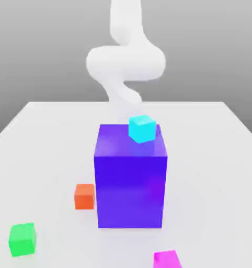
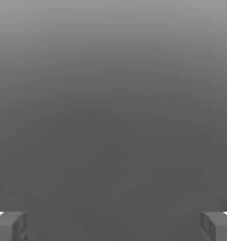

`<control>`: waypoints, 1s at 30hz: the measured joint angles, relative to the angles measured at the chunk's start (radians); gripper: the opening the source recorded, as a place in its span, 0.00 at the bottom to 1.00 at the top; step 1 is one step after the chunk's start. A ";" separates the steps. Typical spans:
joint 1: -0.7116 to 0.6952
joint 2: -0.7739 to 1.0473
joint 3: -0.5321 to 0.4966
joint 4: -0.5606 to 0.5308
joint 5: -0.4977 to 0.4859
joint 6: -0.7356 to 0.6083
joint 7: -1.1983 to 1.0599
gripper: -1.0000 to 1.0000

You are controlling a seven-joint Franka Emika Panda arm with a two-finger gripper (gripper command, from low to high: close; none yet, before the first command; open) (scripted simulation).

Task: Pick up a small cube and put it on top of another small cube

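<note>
The green cube (image 1: 22,239) sits near the front at the exterior view's left, with the orange cube (image 1: 84,196) just beside the blue block (image 1: 130,180). A cyan cube (image 1: 142,129) rests on the block. The pink cube (image 1: 167,259) lies front right, well apart from green. The gripper (image 2: 113,226) is spread wide and empty. The tall block likely risks a collision on approach, or a wrong cube gets grabbed.

Cyan cube (image 1: 142,129) atop big blue-violet block (image 1: 130,178); orange-red cube (image 1: 84,196) beside.
</note>
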 joint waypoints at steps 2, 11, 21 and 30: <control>0.051 0.059 -0.041 0.001 0.033 0.009 -0.092 0.50; 0.245 0.314 -0.196 0.004 0.190 0.045 -0.493 0.50; 0.363 0.600 -0.271 0.008 0.370 0.081 -0.941 0.50; 0.393 0.827 -0.251 0.005 0.439 0.141 -1.281 0.50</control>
